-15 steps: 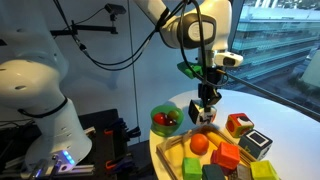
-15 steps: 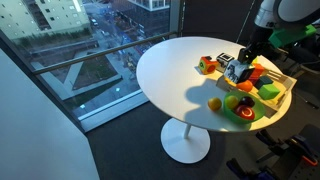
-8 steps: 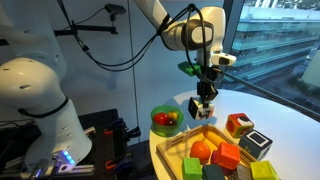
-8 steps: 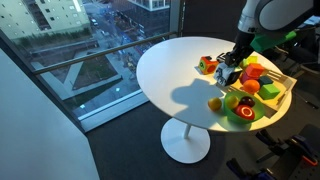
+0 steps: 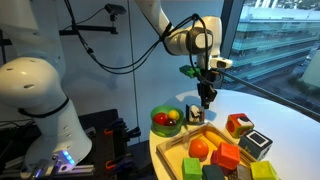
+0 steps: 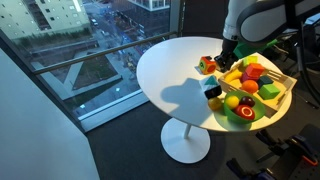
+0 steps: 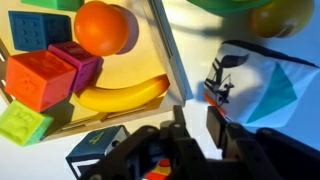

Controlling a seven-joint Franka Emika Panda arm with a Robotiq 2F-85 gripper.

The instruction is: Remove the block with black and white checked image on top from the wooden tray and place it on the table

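Lifting straight up is advised: end effector [image 7: 197, 120] stands parted and empty, the block [image 7: 250, 78] resting on the tabletop [image 7: 205, 35] at its 1 o'clock, just outside the wooden tray [image 7: 140, 65]; avoid sideways nudges.

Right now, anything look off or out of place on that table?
The block: it sits on the table, outside the wooden tray, between its rim and the green bowl, with the gripper above it, not touching. That matches the task. Nothing spilled or damaged that I can see.
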